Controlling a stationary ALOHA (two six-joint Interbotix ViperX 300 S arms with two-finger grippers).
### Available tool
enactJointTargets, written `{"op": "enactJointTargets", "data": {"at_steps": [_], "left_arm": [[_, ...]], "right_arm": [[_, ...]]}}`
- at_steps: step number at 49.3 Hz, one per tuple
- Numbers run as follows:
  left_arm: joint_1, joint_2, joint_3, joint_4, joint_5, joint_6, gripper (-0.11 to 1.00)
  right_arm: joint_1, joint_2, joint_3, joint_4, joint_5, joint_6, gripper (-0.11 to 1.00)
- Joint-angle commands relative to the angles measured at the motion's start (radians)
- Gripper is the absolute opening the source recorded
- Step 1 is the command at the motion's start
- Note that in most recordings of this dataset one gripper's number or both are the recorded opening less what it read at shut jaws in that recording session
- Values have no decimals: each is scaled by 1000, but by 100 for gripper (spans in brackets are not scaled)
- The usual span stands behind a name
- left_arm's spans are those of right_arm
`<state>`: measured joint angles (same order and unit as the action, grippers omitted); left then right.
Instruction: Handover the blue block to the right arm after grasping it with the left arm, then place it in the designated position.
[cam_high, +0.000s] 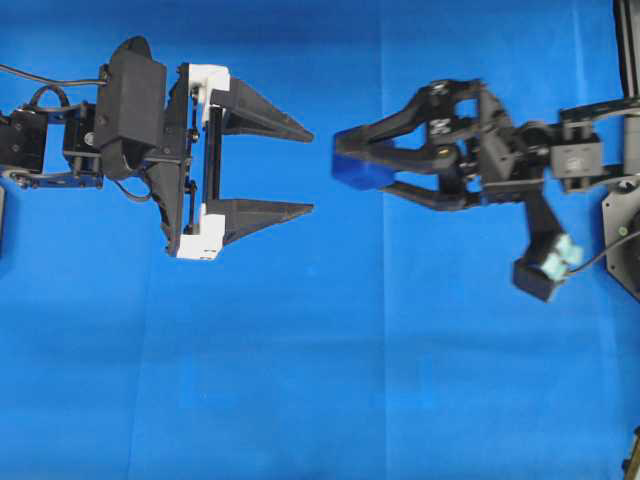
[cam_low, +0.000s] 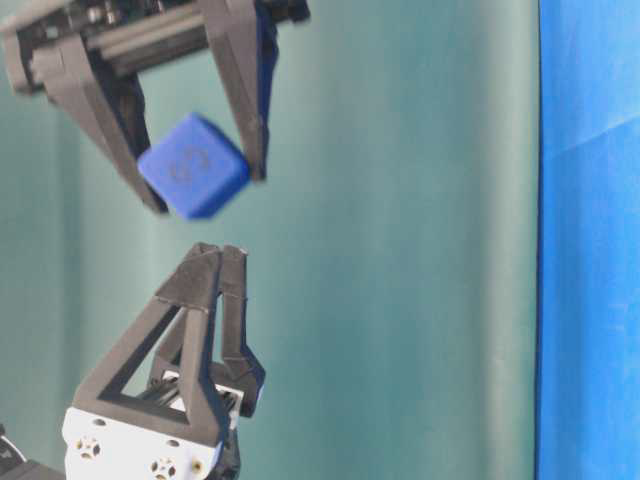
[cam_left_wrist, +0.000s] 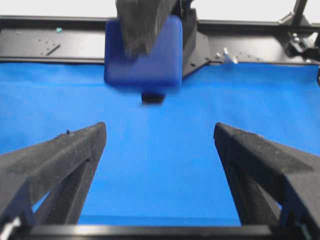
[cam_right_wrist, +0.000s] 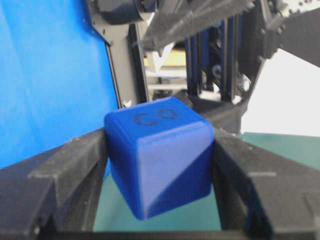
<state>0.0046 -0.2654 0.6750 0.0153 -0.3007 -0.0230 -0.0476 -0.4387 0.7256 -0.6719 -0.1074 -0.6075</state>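
Observation:
The blue block (cam_high: 357, 166) is a small dark-blue cube with a faint marking, held in the air over the cloth. My right gripper (cam_high: 352, 163) is shut on it, one finger on each side, and the right wrist view shows the blue block (cam_right_wrist: 159, 155) wedged between both fingers. My left gripper (cam_high: 310, 170) with white brackets stands wide open just left of the block, apart from it. In the left wrist view the blue block (cam_left_wrist: 144, 54) hangs ahead of the spread fingers (cam_left_wrist: 75, 150). From table level the blue block (cam_low: 193, 166) sits above the left fingertips (cam_low: 215, 255).
Bright-blue cloth (cam_high: 320, 380) covers the table. A black frame rail (cam_left_wrist: 60, 45) runs along the far edge behind the block. The right arm's body carries pale teal patches (cam_high: 562, 253). A teal backdrop (cam_low: 400, 250) fills the table-level view.

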Motion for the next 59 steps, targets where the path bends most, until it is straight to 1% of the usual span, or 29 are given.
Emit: {"op": "enactJointTargets", "data": {"at_steps": [1,11,18,30,33,38,44,48,53,59], "left_arm": [[2,-20,-12,2,-8,0,93],[2,-20,-12,2,-6,0,93],[2,-20,-12,2,-6,0,93],[2,-20,-12,2,-3,0,93],[2,-20,-12,2,-3,0,93],[2,-20,-12,2,-3,2,93],[2,-20,-12,2,-2,2,93],[3,-20,-12,2,-2,2,93],[2,-20,-12,2,-2,2,93],[2,-20,-12,2,-2,2,93]], "right_arm": [[5,-52,5,3,12,9,52],[20,-127,40,3,87,37,52],[32,-143,46,3,130,40,52],[35,-140,44,5,132,43,52],[34,-140,44,12,132,49,52],[34,-141,43,34,135,80,52],[35,-144,46,60,135,152,52],[34,-146,46,78,135,224,52],[35,-147,46,109,135,341,52],[35,-147,46,121,138,494,52]]}}
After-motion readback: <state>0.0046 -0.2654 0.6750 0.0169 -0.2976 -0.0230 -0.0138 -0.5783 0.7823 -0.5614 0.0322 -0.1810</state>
